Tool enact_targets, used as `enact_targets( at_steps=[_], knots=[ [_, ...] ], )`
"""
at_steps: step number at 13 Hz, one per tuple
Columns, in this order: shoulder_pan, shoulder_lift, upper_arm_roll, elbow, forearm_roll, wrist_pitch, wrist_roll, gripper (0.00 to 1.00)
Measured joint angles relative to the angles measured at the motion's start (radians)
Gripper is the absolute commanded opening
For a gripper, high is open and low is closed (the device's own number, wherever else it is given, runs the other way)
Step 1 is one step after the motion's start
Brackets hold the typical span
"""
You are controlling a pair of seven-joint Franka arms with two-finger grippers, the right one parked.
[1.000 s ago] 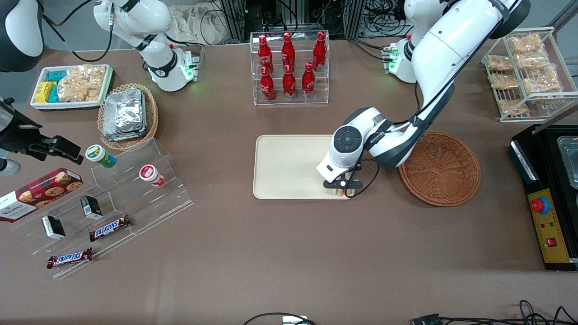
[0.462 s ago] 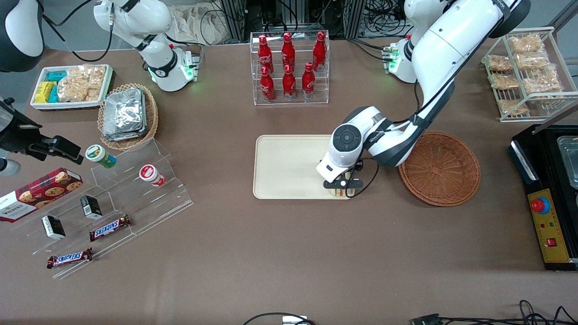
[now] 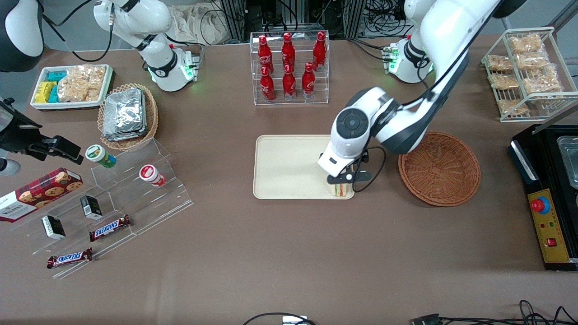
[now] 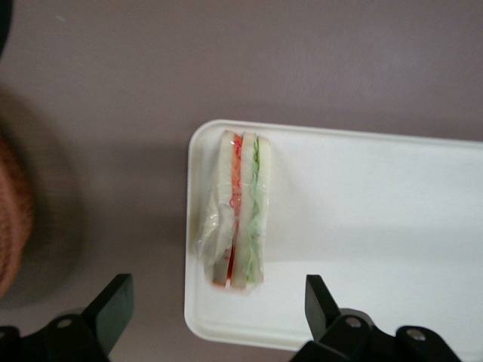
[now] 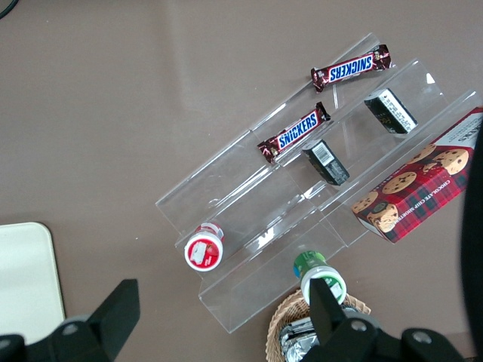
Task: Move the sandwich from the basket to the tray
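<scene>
Front view shows the sandwich lying on the tray, in the tray's corner nearest the camera on the working arm's side, close along the short rim that faces the basket. The gripper hangs well above the sandwich, clear of it, with the white wrist and arm rising over that end of the tray. The left wrist view looks straight down on the same spot: the sandwich rests on its side, white bread with a red and a green filling layer showing through the clear wrap, parallel to the tray's short rim and touching neither finger. The jaws are spread wide and released, one dark fingertip over the bare desk outside the tray and the other over the tray's surface, with the sandwich between them but lower. The gripper holds nothing. The basket sits on the desk just beside the tray's short edge, toward the working arm's end, with nothing visible inside it; its brown weave shows at the edge of the wrist view.
</scene>
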Motion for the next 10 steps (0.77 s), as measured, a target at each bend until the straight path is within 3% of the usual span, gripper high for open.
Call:
enact_targets(
  at_steps=[3, 6, 10],
  knots=[
    [0.013, -0.194, 0.075, 0.065, -0.074, -0.194, 0.113, 1.00],
    [0.012, -0.373, 0.256, 0.031, -0.196, -0.241, 0.274, 1.00],
    [0.013, -0.514, 0.511, -0.071, -0.239, -0.264, 0.550, 1.00]
  ],
)
